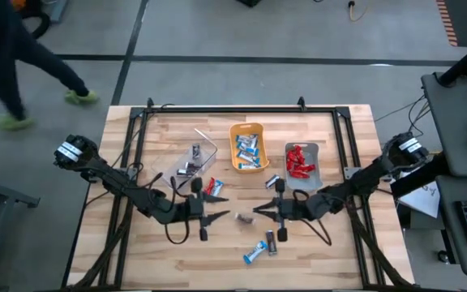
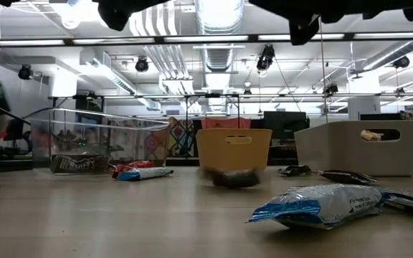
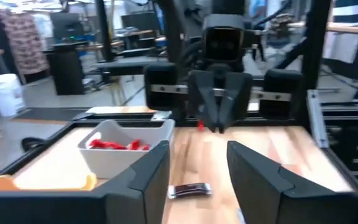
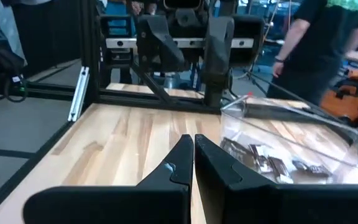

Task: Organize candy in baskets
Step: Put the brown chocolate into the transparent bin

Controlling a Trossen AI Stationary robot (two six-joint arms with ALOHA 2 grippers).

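- One dark-wrapped candy (image 1: 241,217) lies loose on the table (image 1: 339,251) in the gap between the two grippers, and the coming move most likely turns on it.
- Left gripper (image 1: 215,208) points toward that candy with its jaws spread wide; the left wrist view shows open space between its fingers (image 3: 143,180). The candy sits just ahead of the jaws, slightly to one side of their line.
- Right gripper (image 1: 260,212) faces it from the opposite side, jaws pressed together with nothing between them, as the right wrist view shows at its fingers (image 4: 180,163).
- Both arms look about equally near; the open left jaws seem better placed to take it.
- Its long axis is hard to read in the high view; in the low view it is only a dark blur (image 2: 234,178) in front of the orange basket (image 2: 234,149).
- Beyond the left jaws, off to one side, stands the clear basket (image 1: 194,156) holding dark candies; by wrapper colour, that is probably where this piece belongs.
- Grey basket (image 1: 302,164) holds red candies, the orange one blue-and-white ones.
- More loose pieces remain: a blue-and-white candy (image 1: 254,254) off to one side of the right jaws, toward the table's near edge, and a red candy (image 1: 213,187) close beside the left gripper.
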